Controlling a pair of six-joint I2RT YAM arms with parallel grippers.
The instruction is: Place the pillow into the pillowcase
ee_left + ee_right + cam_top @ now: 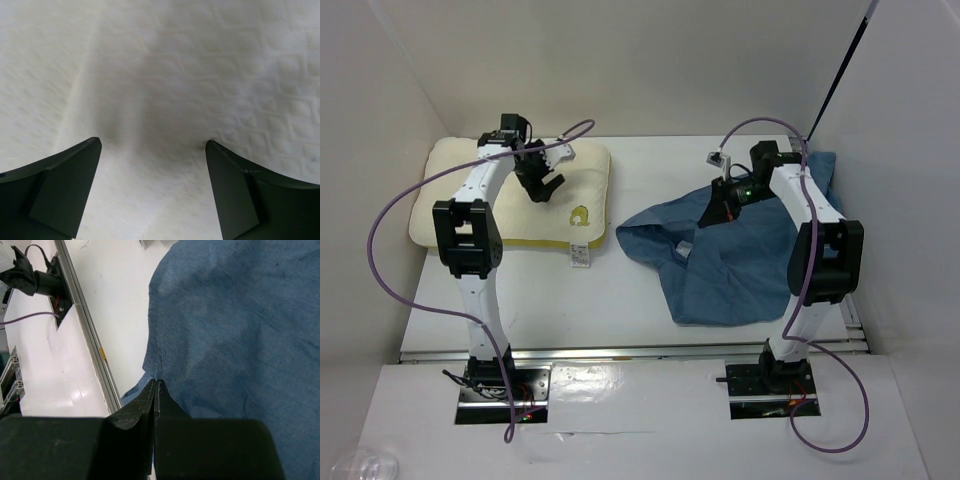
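**Left claw spread over the pillow, right claw pinching the pillowcase**

On the far left of the white table (640, 300) lies the pillow (588, 180), flat and cream-yellow, close to the left wall. Near its front right corner I can see a small yellow ring-shaped emblem (580, 215). Below that, a white tag (580, 256) hangs over the pillow's edge onto the table. Whatever is printed on it is too small to read.

My left claw (544, 188) hangs over the pillow's right half. My left wrist camera shows its state: the left claw (152, 142) is spread wide and grips nothing. The pillow's quilted weave (200, 60) fills the whole view. A soft shadowed hollow sits between my fingertips (92, 145); I cannot tell whether they press in.

To the right, just beside the pillow, the dusty-blue pillowcase (740, 275) lies crumpled. My right claw (725, 205) is raised well above the table. From above the jaws look closed. The right wrist camera settles it: my right claw (156, 384) is closed tight, with a puckered fold of pillowcase (235, 315) nipped at the tips. That view also shows the table's metal edge rail (90, 335) and a purple cable (30, 317).
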